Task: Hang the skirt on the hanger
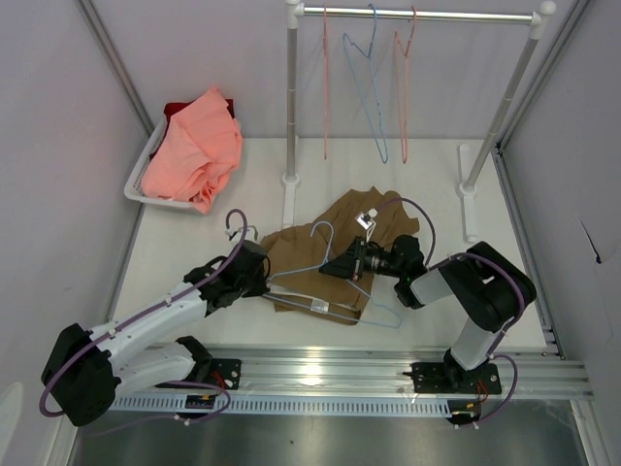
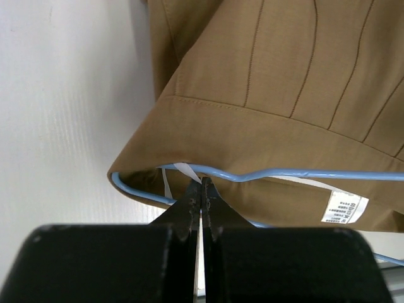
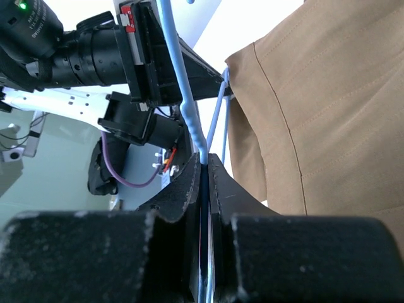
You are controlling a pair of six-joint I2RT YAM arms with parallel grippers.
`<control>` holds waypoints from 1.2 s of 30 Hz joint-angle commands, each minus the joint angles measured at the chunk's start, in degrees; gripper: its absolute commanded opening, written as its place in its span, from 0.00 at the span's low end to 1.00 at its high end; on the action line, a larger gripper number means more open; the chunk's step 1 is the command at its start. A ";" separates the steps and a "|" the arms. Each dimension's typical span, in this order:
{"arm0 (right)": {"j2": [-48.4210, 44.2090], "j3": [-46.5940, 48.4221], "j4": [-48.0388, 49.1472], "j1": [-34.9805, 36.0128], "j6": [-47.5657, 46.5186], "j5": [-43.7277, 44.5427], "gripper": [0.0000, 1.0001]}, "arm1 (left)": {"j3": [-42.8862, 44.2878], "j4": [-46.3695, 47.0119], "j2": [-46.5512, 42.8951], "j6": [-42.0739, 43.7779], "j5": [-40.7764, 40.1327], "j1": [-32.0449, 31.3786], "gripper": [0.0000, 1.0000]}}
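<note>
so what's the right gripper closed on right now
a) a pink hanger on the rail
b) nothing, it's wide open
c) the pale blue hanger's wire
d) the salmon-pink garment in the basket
c: in the right wrist view the right gripper has its fingers shut together with the thin wire of the pale blue hanger running down between them, right beside the tan skirt.

rack post (image 1: 291, 97) behind skirt (image 1: 301, 243), basket (image 1: 139, 180) well apart

A robot lab cell: white panels (image 1: 58, 116), aluminium rail (image 1: 388, 369), clothes rack (image 1: 417, 15).
</note>
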 commanded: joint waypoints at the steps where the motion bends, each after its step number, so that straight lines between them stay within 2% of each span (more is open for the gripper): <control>1: 1.30 2.43 14.15 0.93 1.75 -2.31 0.00 | 2.65 3.51 -0.12 1.09 2.72 -0.33 0.00; 10: 1.57 2.61 14.51 1.99 2.37 -2.67 0.00 | 3.44 7.46 1.20 2.32 6.41 -1.56 0.00; 21: -3.00 2.26 14.42 1.55 4.74 -2.67 0.00 | 9.68 8.60 4.72 2.67 7.99 -6.83 0.00; 28: -6.78 -0.12 14.33 -0.56 5.62 -3.02 0.00 | 7.23 10.27 4.10 0.74 8.08 -7.45 0.00; 36: -2.66 -0.12 13.98 3.82 3.78 -2.85 0.00 | 7.31 13.53 6.56 1.35 9.13 -8.51 0.00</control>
